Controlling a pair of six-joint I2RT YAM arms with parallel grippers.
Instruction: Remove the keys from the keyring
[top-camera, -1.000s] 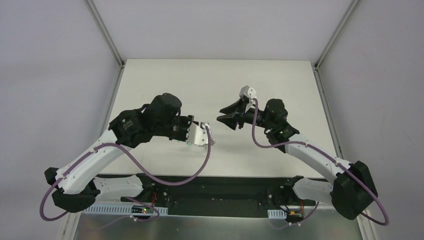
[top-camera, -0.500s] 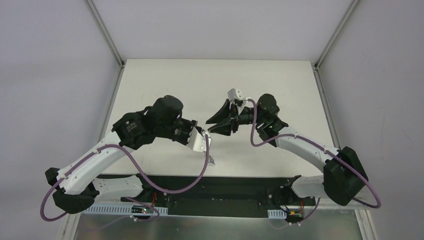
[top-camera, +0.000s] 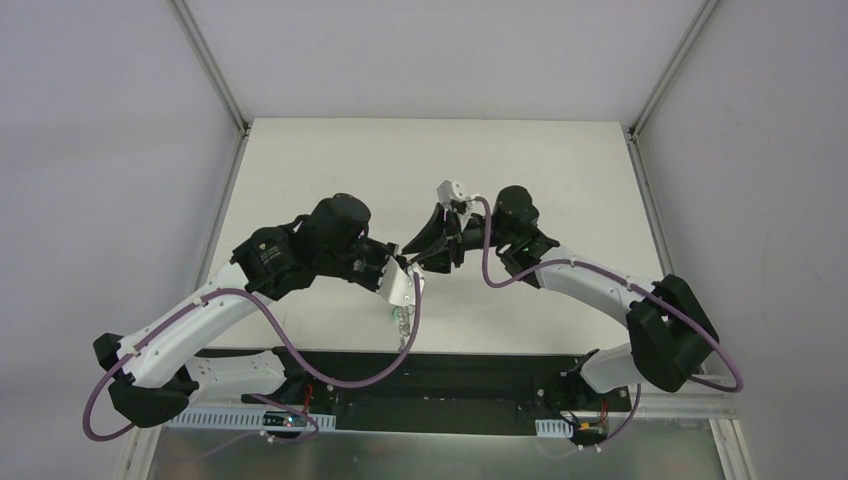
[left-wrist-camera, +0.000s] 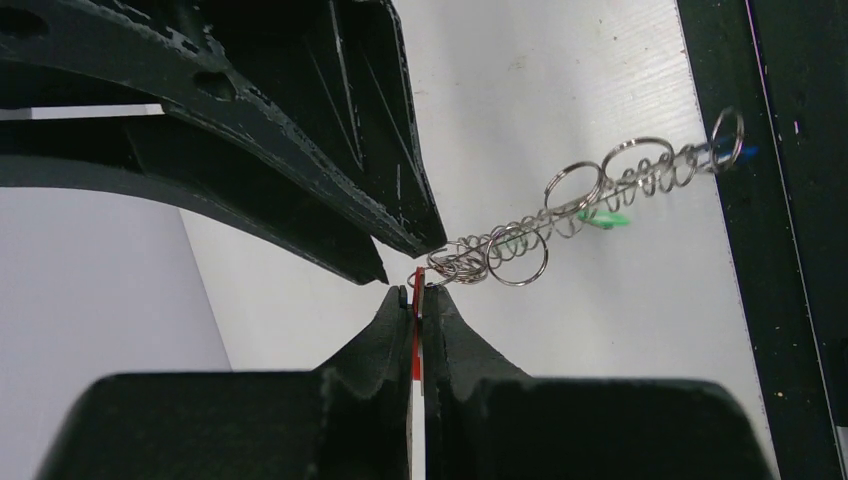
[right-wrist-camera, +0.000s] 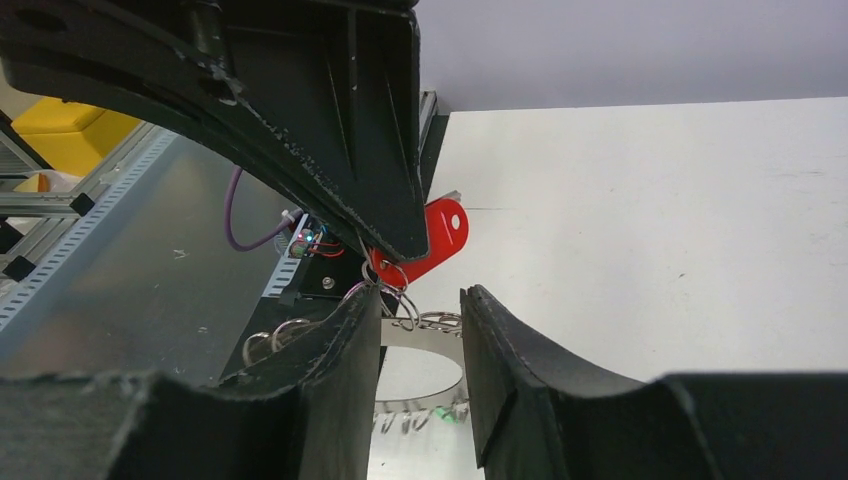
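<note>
Leftward is where the right arm has been swung over the last second, and the right gripper (top-camera: 422, 252) is now being held just at 2 o'clock of the left gripper (top-camera: 404, 270). Its fingers are being kept parted, with nothing clamped and small wire loops lying between them. The left arm is being held bent, wrist pitched down, its fingers pressed together on the red plastic-headed metal key (right-wrist-camera: 440, 232). The flat grey metal keyring (left-wrist-camera: 600, 195) is being dangled from there toward 6 o'clock over the white table (top-camera: 560, 170), with the green-headed key (left-wrist-camera: 605, 218) and blue-headed key (left-wrist-camera: 742, 155) on it.
</note>
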